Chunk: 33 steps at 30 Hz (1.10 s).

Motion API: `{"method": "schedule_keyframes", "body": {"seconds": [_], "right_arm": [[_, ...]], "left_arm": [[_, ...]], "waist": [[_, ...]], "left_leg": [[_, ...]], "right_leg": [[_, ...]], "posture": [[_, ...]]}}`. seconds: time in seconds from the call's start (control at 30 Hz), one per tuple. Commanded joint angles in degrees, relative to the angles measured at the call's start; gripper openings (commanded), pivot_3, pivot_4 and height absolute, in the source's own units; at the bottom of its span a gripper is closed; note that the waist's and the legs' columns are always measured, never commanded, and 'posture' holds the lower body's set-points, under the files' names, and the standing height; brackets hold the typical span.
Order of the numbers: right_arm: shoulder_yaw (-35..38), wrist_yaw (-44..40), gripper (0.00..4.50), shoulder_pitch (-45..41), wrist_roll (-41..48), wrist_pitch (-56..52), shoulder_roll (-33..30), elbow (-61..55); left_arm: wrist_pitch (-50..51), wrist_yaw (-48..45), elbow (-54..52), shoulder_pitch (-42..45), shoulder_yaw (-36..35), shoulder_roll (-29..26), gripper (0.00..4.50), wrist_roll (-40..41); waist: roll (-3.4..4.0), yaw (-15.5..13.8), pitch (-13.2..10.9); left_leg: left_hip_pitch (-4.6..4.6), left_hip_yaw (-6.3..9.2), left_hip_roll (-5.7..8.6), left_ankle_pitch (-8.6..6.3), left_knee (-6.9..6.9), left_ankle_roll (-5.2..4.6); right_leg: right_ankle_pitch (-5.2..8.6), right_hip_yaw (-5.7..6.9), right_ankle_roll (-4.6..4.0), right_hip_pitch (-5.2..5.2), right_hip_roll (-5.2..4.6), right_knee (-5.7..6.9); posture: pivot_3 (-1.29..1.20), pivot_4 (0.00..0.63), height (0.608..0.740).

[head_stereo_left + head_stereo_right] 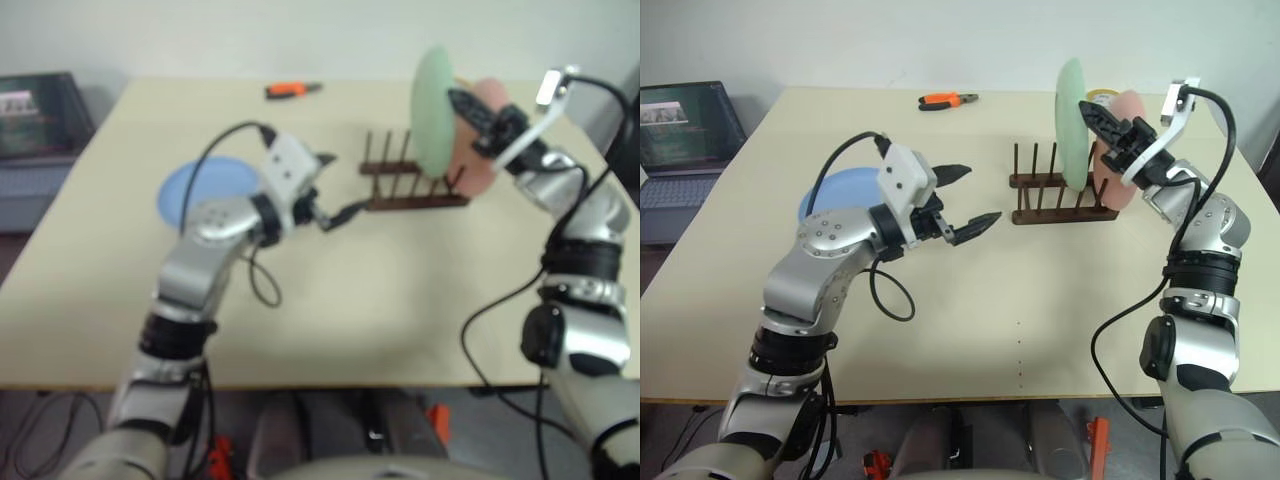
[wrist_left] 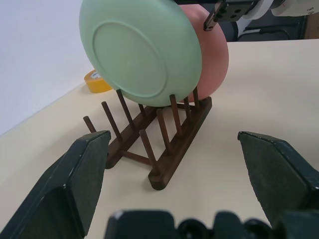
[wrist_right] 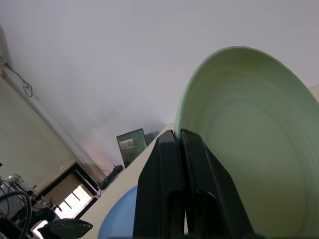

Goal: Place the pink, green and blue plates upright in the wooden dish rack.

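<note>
The pale green plate (image 1: pixel 1072 120) is held upright just above the dark wooden dish rack (image 1: pixel 1060 212). Right behind it in the rack leans the pink plate (image 2: pixel 214 64). My right gripper (image 1: pixel 1088 108) is shut, its tips pinching the rim of the green plate. The blue plate (image 1: pixel 840 190) lies flat on the table at the left, partly hidden by my left arm. My left gripper (image 1: pixel 980 193) hovers open and empty to the left of the rack, pointing at it.
Orange-handled pliers (image 1: pixel 948 99) lie at the table's far edge. A yellow tape roll (image 2: pixel 97 82) sits behind the rack. An open laptop (image 1: pixel 685 120) stands off the table's left side. Bare tabletop (image 1: pixel 1020 320) stretches in front of the rack.
</note>
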<state>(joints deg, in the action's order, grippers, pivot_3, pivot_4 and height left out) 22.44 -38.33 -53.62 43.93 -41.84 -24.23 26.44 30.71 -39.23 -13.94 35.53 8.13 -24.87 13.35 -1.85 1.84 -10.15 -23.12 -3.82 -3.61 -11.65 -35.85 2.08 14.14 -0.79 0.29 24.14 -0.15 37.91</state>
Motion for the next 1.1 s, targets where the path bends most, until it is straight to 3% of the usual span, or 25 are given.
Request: {"method": "schedule_keyframes", "body": {"seconds": [0.03, 0.17, 0.33, 0.57, 1.1], "right_arm": [[0.75, 0.04, 0.21, -0.5, 0.26, 0.51, -0.66, -1.13], [0.57, 0.09, 1.27, 0.04, 0.23, 0.12, -0.84, -1.72], [0.6, -0.1, 3.0, 0.42, 0.31, 0.64, -0.95, -2.6], [-0.94, -0.56, 3.0, 0.79, -1.63, 2.64, -2.1, -5.33], [-12.37, -1.23, 3.0, 3.42, -17.91, 16.98, -3.1, -9.39]], "left_arm": [[-0.71, 0.35, -2.38, 0.86, 0.09, 0.01, 4.5, -0.29], [-0.62, 0.29, -2.65, 0.74, 0.21, -0.05, 4.5, -0.34], [-0.62, 0.27, -2.61, 0.92, 0.55, 0.12, 4.5, -0.34], [-0.79, 0.13, -2.43, 1.02, 1.06, 0.34, 4.5, -0.48], [-0.49, 0.25, -2.89, 0.67, 1.62, 0.81, 4.5, -0.51]], "waist": [[0.0, 0.0, 0.0], [0.0, 0.0, 0.0], [0.0, 0.01, 0.0], [0.0, 0.0, 0.0], [0.0, 0.05, 0.0]], "left_leg": [[0.0, 0.0, 0.0, 0.0, 0.0, 0.0], [0.0, 0.0, 0.0, 0.0, 0.01, 0.0], [0.0, 0.0, 0.0, 0.0, 0.02, 0.0], [-0.01, 0.0, 0.0, 0.0, 0.03, 0.0], [-0.02, -0.01, 0.0, -0.01, 0.05, -0.01]], "right_leg": [[0.0, 0.0, 0.0, 0.0, 0.0, 0.0], [0.0, 0.0, 0.0, 0.0, 0.0, -0.01], [0.0, 0.0, 0.0, 0.01, 0.0, -0.01], [0.0, 0.0, 0.0, 0.01, 0.0, -0.03], [0.0, 0.0, 0.0, 0.02, 0.0, -0.07]], "posture": [[0.0, 0.15, 0.74], [0.0, 0.15, 0.74], [0.0, 0.15, 0.74], [0.0, 0.15, 0.74], [0.0, 0.15, 0.74]]}}
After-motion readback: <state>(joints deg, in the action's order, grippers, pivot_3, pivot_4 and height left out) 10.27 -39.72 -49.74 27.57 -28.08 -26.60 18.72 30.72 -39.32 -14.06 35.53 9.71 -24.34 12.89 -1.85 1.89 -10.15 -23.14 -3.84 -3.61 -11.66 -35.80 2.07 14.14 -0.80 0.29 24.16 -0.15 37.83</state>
